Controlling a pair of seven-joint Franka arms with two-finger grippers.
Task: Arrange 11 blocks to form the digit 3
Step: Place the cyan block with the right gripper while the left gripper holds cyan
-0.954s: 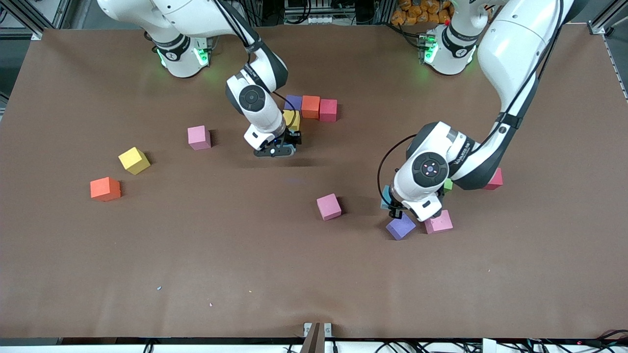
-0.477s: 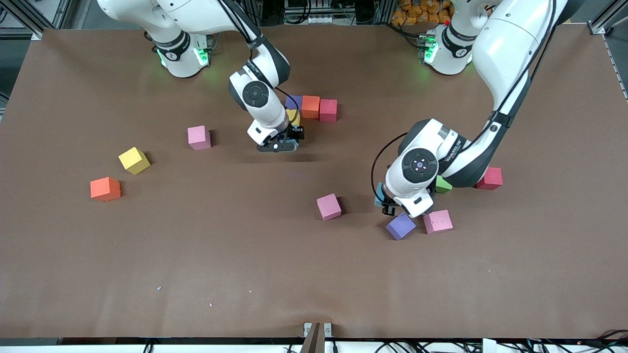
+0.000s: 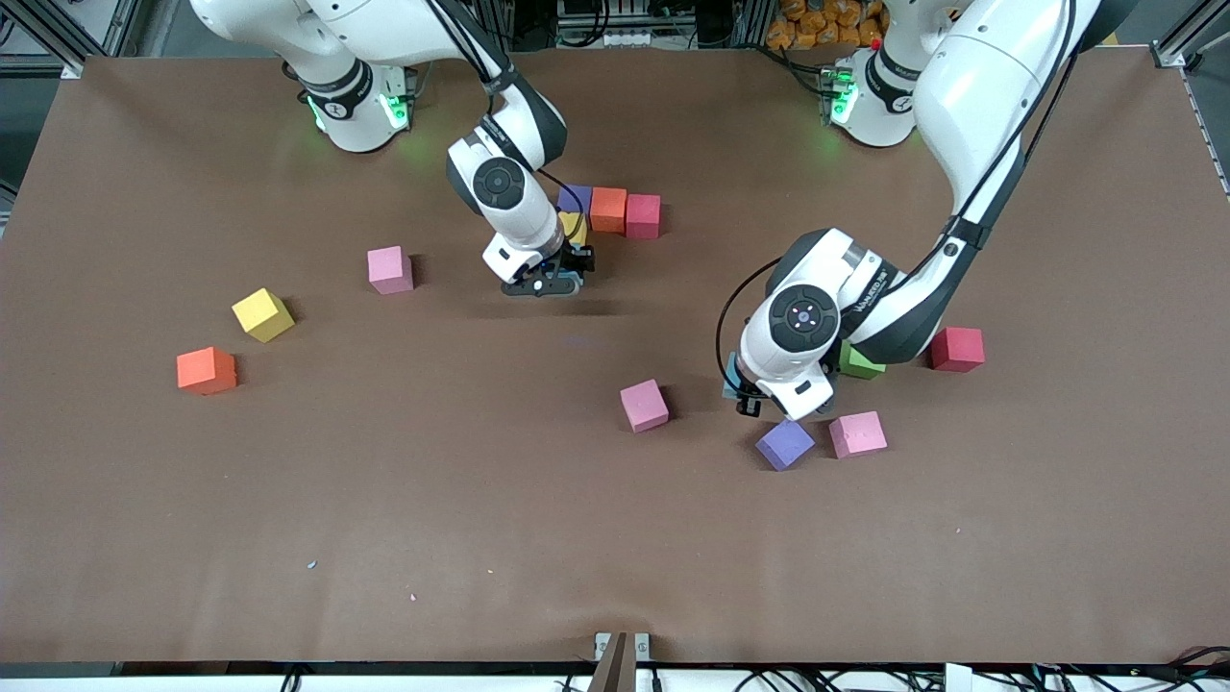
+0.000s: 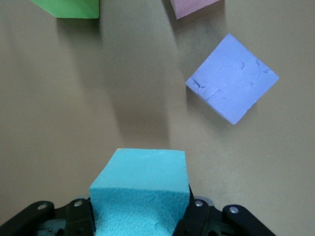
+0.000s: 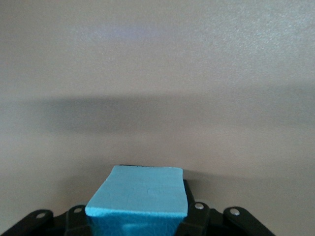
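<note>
**Two light blue cubes in hand, one bar of the digit 3 laid**

The started digit 3 lies on the bench near the robots' bases: a purple cube (image 3: 575, 198), an orange cube (image 3: 608, 209) and a red cube (image 3: 643, 215) abut in a bar whose long axis runs from one arm's end of the bench toward the other. A yellow cube (image 3: 574, 229) sits against the purple one, nearer the front camera, starting the spine. The right end effector (image 3: 546, 284) hangs just beside that yellow cube, pinching a light blue cube (image 5: 137, 199). The left end effector (image 3: 748, 402) pinches the second light blue cube (image 4: 141, 194) over the bench between a loose pink cube (image 3: 644, 405) and a tilted purple cube (image 3: 785, 443). Another pink cube (image 3: 857, 433), a green cube (image 3: 858, 361) and a red cube (image 3: 957, 348) lie close by; a pink cube (image 3: 389, 269), a yellow cube (image 3: 262, 314) and an orange cube (image 3: 206, 370) wait toward the right arm's end.

Likely risks: the right cube, set down skewed, could nudge the yellow cube and break the bar's line; the two arms may crowd each other if both head for the figure.
</note>
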